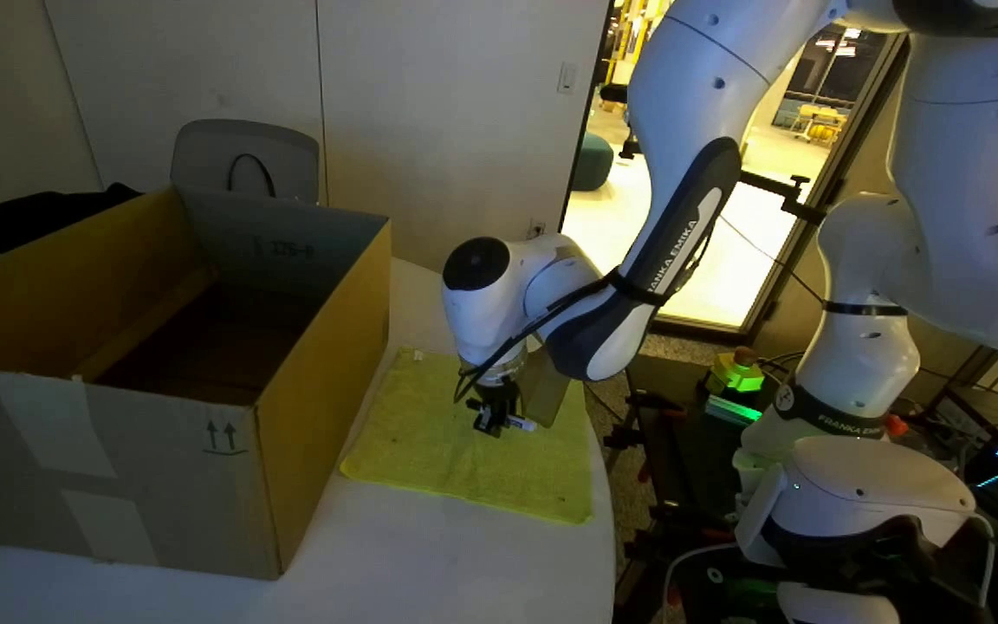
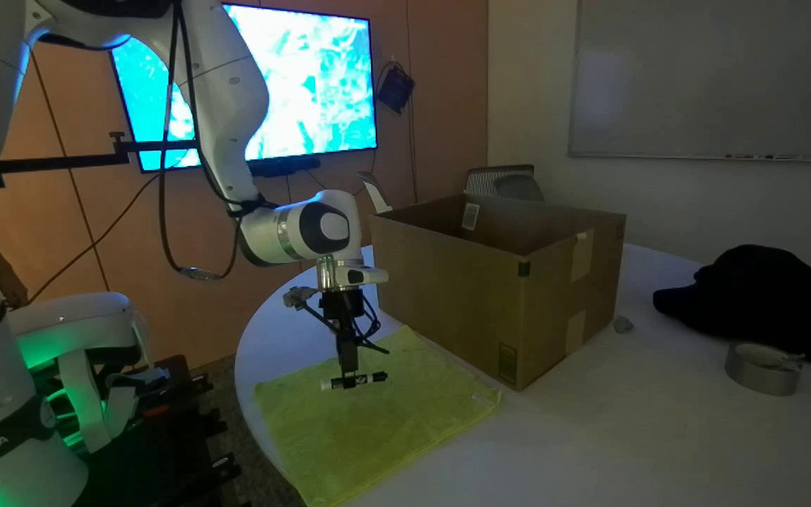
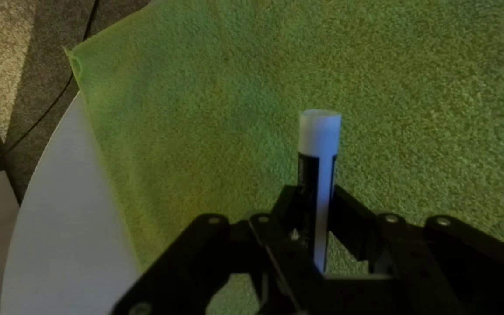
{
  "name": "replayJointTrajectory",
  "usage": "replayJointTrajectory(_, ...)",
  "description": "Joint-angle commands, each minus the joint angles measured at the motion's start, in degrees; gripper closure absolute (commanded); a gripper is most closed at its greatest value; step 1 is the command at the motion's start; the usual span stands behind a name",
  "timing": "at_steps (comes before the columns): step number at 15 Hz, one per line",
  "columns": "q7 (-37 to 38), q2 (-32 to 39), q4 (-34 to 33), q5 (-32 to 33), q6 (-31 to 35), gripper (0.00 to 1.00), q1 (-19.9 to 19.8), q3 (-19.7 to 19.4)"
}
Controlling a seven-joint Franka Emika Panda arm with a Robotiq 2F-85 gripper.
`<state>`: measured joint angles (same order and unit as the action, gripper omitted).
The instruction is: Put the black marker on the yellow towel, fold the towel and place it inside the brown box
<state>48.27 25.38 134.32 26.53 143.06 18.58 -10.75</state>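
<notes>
My gripper point(image 3: 316, 203) is shut on the black marker point(image 3: 308, 173), whose pale end points away from the wrist. In both exterior views the marker point(image 2: 357, 381) lies level between the fingertips, low over the yellow towel point(image 2: 377, 436); whether it touches the cloth I cannot tell. The towel point(image 1: 456, 468) is spread flat and unfolded on the white table, one corner reaching past the rounded edge. Beside it stands the brown box point(image 1: 321, 399), open at the top, its near wall close to the towel. The inside of the box point(image 2: 448, 289) is only partly visible.
The box's tall walls rise right beside the towel and arm. A tape roll point(image 2: 762, 368) and a black cloth item point(image 2: 750, 289) lie on the white table point(image 2: 588, 436) beyond the box. A grey chair point(image 1: 248, 156) stands behind it.
</notes>
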Motion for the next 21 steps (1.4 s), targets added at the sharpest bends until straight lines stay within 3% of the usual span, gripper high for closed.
replayJointTrajectory(1,0.73,3.62,-2.81,-0.23,-2.08,0.92,-0.83,1.07)
replayJointTrajectory(4,0.55,5.33,-3.81,-0.72,-2.81,0.91,-0.67,1.09)
replayJointTrajectory(5,0.65,5.44,-4.05,-0.85,-3.08,0.79,-0.65,1.11)
replayJointTrajectory(6,0.71,5.24,-4.21,-0.86,-3.64,0.50,-0.63,1.24)
replayJointTrajectory(7,0.70,4.74,-4.07,-0.86,-3.64,0.49,-0.67,1.38)
replayJointTrajectory(14,4.24,-2.25,-1.33,2.86,-3.18,0.01,1.79,0.88)
replayJointTrajectory(21,-0.03,-4.18,-0.13,0.19,5.63,0.00,0.25,8.68)
